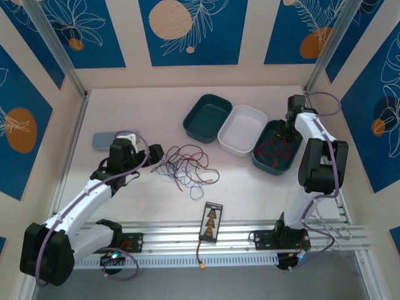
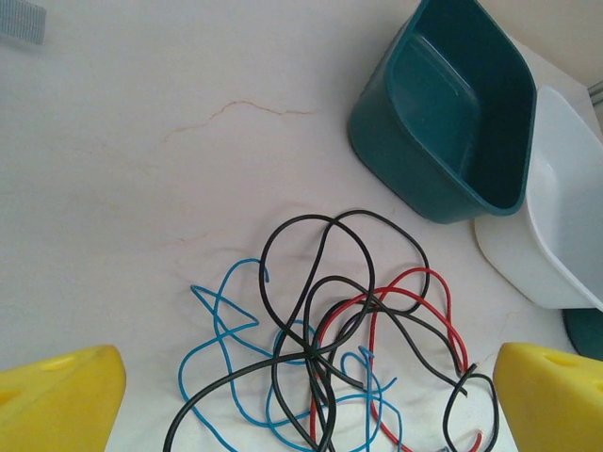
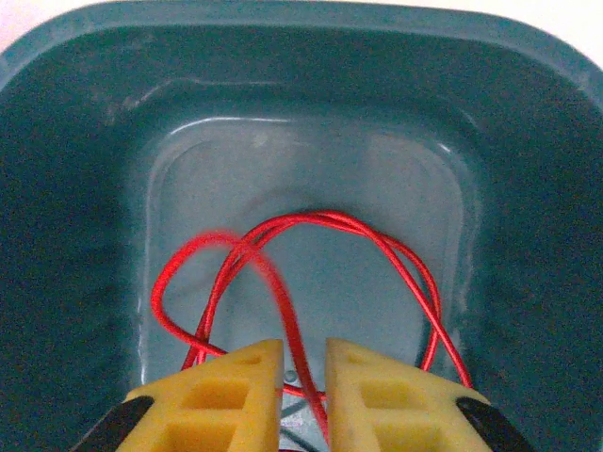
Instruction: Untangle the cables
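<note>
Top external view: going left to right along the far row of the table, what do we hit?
Flat grey-blue piece → dark teal tray → white tray → second teal tray, with red cables in it.

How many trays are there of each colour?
Teal: 2, the empty teal tray and the teal tray holding red wires
White: 1, the white tray
Total: 3
</note>
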Robot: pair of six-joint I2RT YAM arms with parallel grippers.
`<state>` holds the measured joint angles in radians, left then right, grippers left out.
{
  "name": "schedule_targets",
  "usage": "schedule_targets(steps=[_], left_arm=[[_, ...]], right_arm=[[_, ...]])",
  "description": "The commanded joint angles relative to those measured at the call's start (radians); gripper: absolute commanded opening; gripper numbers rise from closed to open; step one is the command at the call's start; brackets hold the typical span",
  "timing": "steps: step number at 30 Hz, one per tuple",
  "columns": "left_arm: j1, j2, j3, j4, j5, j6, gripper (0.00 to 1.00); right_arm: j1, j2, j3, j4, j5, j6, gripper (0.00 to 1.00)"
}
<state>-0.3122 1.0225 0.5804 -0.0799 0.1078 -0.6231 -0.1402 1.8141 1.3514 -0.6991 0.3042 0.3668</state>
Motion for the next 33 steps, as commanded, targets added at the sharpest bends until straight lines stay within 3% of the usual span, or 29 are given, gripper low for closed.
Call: schedule_targets(steps=[1,10,18,25,33], left_arm=[[-0.003,-0.014,-0.006,-0.021,-0.023,-0.005,1.00],[-0.002,-0.009,0.006,-0.030,-0.038,-0.006,1.00],[-0.002,-0.002,0.012,-0.036,-0.039,-0.007,1.00],[-0.003,0.052,0.041,-0.046,0.003,-0.006,1.00],[-0.005,0.182,0.091,-0.048,0.097,-0.004,1.00]], right_arm=[[-0.007,-0.023,0.000,-0.012,-0.003,0.002,0.23],[-0.012,-0.158,-0.012,-0.052,0.008,0.001,0.37],[0.029,-0.359,-0.061,-0.044,-0.113,0.014,0.43],[0.250,-0.524,-0.150,0.024,-0.167,0.061,0.54],[0.594,-0.462,-0.177,0.081,-0.133,0.115,0.67]])
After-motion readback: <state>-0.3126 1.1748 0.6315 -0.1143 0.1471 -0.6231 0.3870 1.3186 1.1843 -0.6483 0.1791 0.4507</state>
